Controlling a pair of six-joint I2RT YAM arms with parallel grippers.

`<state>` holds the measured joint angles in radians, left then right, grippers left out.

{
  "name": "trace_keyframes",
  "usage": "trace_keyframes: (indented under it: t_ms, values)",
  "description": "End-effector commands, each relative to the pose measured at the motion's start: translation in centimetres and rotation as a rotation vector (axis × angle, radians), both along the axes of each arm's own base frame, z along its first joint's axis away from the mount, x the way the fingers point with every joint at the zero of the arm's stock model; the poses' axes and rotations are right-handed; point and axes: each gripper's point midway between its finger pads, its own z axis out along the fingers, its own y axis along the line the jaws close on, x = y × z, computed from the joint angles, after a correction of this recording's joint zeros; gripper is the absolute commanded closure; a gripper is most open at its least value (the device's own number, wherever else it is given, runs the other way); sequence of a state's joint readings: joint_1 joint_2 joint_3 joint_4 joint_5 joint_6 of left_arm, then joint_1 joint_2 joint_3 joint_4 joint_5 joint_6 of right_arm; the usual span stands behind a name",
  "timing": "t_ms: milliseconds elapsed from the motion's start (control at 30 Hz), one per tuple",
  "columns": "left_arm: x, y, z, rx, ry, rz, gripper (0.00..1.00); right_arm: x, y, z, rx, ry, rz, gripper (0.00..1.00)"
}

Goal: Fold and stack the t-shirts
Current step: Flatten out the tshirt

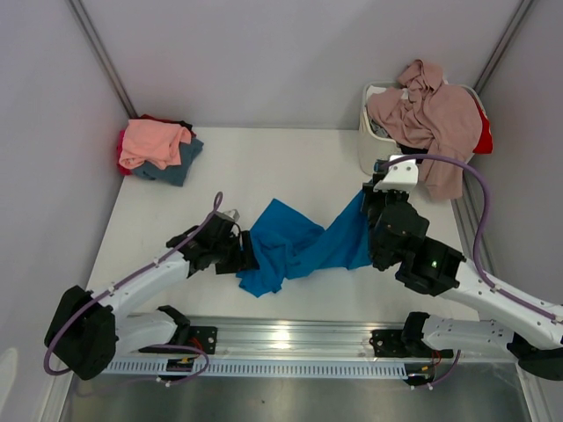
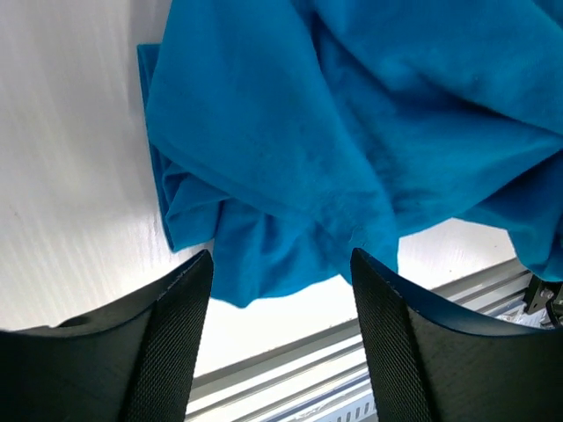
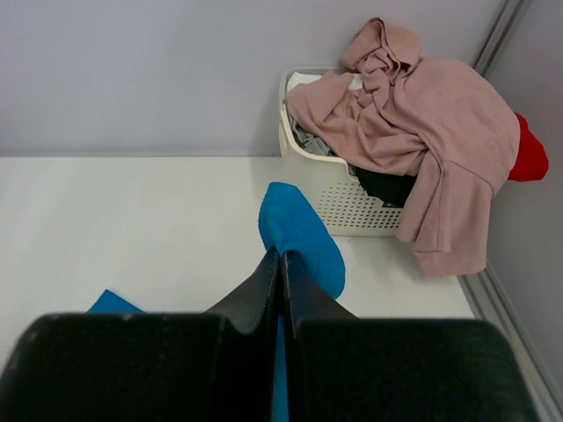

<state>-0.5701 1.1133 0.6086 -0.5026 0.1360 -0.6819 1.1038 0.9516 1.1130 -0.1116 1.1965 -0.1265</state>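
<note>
Top external: right gripper (image 1: 373, 211) clamped on blue t-shirt (image 1: 299, 242), left gripper (image 1: 249, 251) apart; I should pinch one hem layer.

white tbl (image 1: 264, 167) | blue tee (image 1: 290, 244) ctr, crumpled | tee stack (image 1: 158, 149) far-L | basket (image 1: 368, 151) far-R

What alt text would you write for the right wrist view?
The right hand, shut, pinches a bright blue cloth t-shirt above a white table. Behind, a dusty pink cloth shirt drapes over a white slatted plastic basket.
</note>
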Motion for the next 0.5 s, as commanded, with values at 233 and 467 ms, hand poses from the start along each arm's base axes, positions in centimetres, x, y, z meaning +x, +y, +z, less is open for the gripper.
trace_keyframes:
  t_ms: [233, 467]
  values:
    - [1.3, -5.0, 1.7, -0.152, -0.006, -0.115, 0.47, 0.2, 0.8, 0.1, 0.040, 0.001, 0.003, 1.00]
    - [0.7, -7.9, 3.0, -0.163, -0.015, -0.243, 0.44, 0.3, 1.0, -0.2, 0.030, 0.005, 0.004, 1.00]
